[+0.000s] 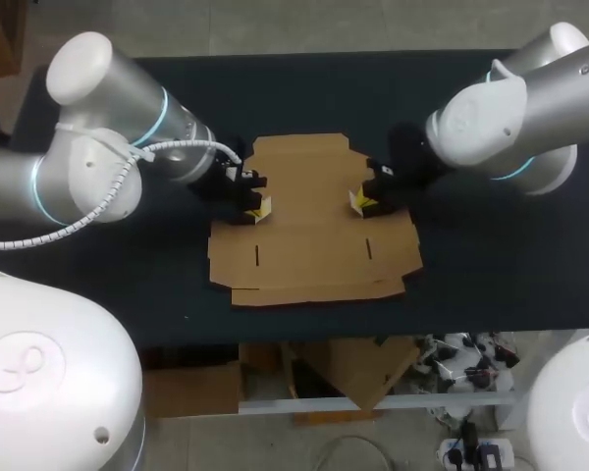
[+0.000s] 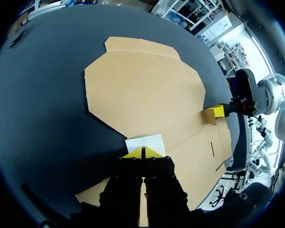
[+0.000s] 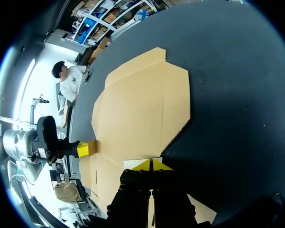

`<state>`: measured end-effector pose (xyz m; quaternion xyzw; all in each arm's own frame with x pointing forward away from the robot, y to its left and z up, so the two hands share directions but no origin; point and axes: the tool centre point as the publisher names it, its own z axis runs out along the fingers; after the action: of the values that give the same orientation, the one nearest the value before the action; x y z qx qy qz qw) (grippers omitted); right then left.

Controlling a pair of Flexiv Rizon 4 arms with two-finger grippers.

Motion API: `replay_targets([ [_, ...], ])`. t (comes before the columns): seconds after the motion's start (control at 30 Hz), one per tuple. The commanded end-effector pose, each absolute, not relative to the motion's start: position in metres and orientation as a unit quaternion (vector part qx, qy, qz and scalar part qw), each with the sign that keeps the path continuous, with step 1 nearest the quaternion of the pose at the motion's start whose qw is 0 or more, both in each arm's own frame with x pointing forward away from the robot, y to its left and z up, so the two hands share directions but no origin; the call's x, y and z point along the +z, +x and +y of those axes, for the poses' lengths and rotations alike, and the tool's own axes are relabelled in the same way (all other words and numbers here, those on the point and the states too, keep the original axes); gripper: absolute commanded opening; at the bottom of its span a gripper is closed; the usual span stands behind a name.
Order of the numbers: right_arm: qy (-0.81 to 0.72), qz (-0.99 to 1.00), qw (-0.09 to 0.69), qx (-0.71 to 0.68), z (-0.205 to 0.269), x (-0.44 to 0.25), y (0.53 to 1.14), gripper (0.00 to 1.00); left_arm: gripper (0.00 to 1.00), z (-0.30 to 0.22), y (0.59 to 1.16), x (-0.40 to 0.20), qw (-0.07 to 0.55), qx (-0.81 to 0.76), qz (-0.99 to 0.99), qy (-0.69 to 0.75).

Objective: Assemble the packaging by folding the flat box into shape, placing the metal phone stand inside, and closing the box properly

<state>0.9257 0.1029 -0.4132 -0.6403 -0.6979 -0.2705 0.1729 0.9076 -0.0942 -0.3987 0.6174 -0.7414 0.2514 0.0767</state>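
The flat box [image 1: 314, 250] lies between both grippers. The left gripper [image 1: 259, 208] is clenched on its left side flap [image 2: 145, 143], and the right gripper [image 1: 361, 202] on its right side flap [image 3: 133, 163].

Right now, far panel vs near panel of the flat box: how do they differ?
The far panel has clipped corners and narrows away from the robot. The near panel is wider, with squarer corners. The near panel carries two short slits, while the far panel shows none. The near panel ends in a narrow strip along its edge. Both are plain brown card lying flat on the table.
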Motion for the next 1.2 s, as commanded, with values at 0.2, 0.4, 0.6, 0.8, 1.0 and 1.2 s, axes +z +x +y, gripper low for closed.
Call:
replay_targets([
  [0.2,-0.644,-0.699,0.164,-0.264,0.110,-0.411,0.922,0.00,0.00,-0.104,0.906,-0.399,0.065,0.242,-0.743,0.621],
  [0.4,-0.645,-0.701,0.162,-0.258,0.113,-0.412,0.921,0.00,0.00,-0.106,0.906,-0.400,0.062,0.240,-0.743,0.621],
  [0.6,-0.646,-0.702,0.161,-0.254,0.116,-0.412,0.921,0.00,0.00,-0.108,0.905,-0.401,0.059,0.237,-0.743,0.623],
  [0.8,-0.649,-0.702,0.158,-0.248,0.119,-0.413,0.920,0.00,0.00,-0.111,0.905,-0.401,0.053,0.236,-0.743,0.624],
  [1.0,-0.653,-0.701,0.158,-0.242,0.120,-0.416,0.920,0.00,0.00,-0.115,0.907,-0.404,0.049,0.232,-0.744,0.625],
  [1.2,-0.656,-0.699,0.159,-0.234,0.121,-0.419,0.920,0.00,0.00,-0.118,0.911,-0.408,0.044,0.228,-0.743,0.628],
])
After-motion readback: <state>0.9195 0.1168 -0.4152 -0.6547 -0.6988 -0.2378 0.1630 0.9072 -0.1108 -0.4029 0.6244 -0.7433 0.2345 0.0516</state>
